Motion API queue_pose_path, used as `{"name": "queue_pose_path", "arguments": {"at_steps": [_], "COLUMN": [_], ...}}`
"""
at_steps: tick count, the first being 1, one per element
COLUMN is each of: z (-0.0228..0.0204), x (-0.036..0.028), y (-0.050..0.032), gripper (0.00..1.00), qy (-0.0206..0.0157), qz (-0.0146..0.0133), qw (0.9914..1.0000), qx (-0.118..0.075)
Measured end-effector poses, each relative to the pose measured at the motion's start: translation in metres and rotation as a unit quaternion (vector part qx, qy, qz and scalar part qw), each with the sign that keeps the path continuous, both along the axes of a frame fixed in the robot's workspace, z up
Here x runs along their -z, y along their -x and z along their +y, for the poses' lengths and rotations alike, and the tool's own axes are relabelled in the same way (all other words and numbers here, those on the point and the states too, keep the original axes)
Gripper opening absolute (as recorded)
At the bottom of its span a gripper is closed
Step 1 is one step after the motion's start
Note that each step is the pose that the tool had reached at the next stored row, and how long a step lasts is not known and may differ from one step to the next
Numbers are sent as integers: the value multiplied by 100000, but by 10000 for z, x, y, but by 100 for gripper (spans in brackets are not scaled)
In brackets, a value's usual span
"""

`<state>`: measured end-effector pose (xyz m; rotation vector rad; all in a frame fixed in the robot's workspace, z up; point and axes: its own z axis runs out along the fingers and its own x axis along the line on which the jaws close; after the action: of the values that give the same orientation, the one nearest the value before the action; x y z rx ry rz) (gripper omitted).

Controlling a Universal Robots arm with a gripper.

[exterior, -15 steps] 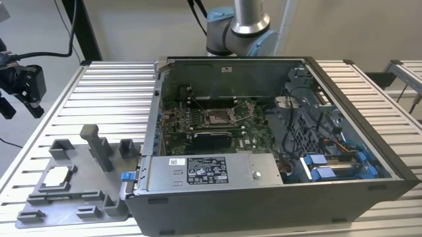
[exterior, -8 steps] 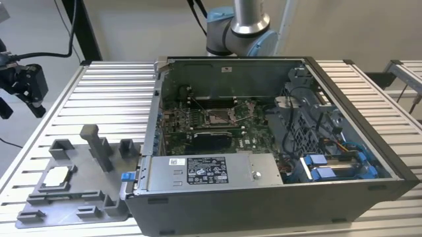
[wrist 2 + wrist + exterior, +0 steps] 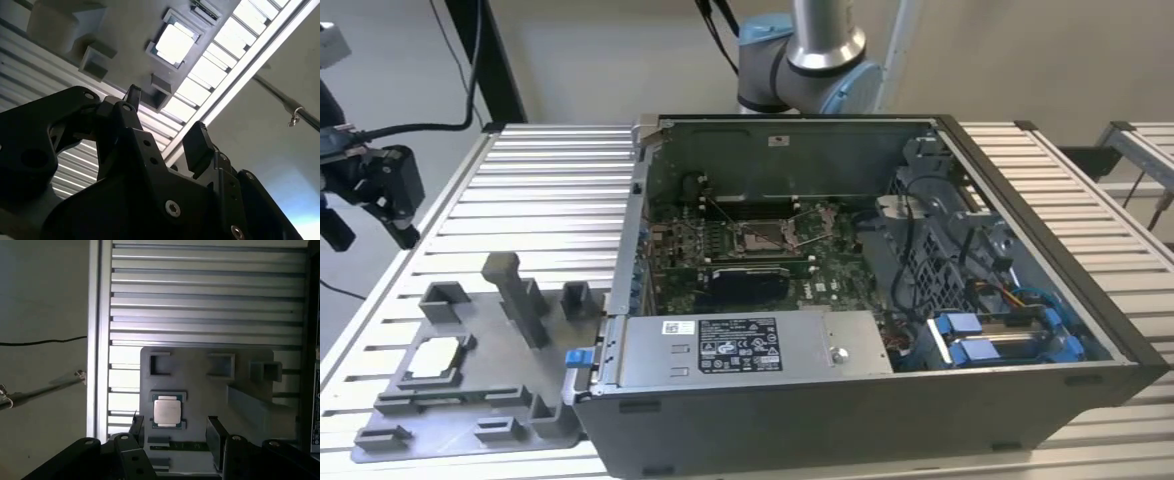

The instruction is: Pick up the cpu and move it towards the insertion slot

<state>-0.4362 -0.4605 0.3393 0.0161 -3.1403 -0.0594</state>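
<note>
- Misalignment was judged the main hazard: the cpu [image 3: 166, 411] was a thin plate seated in a shallow pocket of the grey tray [image 3: 200, 370]. Fingers [image 3: 215, 435] arriving off-centre would likely strike the pocket walls rather than the plate edges.
- Collision was the second hazard. The tray's upright posts [image 3: 520, 295] stood near the pocket, between 1 and 2 o'clock from it in the exterior view, and a wide-spread gripper could clip them.
- Transfer carried its own risk. The insertion slot [image 3: 761, 237] lay inside the open computer case [image 3: 854, 400], at about 2 o'clock from the cpu and well apart from it in the exterior view. The case wall stood between them — a weak grip on so thin a part could let it tilt or drop there.
- Finger state: the gripper [image 3: 368, 228] was released, its fingers spread with nothing between them.
- Relative position: in the exterior view the gripper hung over the edge of the table [image 3: 547, 180], at about 11 o'clock from the cpu and apart from it.
- Both wrist views showed the cpu beyond the fingertips, roughly in line with the gap between them — no contact.
</note>
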Motion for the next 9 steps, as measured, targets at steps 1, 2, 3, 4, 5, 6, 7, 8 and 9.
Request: {"name": "queue_pose_path", "arguments": {"at_steps": [1,2,3,4,5,6,7,8,9], "z": [0,0,0,0,0,0,0,0,0], "x": [18,36,54,70,87,102,117,130,144], "y": [0,0,0,0,0,0,0,0,0], "gripper": [100,100,100,100,100,100,100,100,100], "qy": [3,7,12,21,35,40,42,41,45], "qz": [4,2,-2,-1,7,4,3,0,4], "qw": [100000,100000,100000,100000,100000,100000,100000,100000,100000], "qx": [3,4,2,2,3,4,3,1,5]}}
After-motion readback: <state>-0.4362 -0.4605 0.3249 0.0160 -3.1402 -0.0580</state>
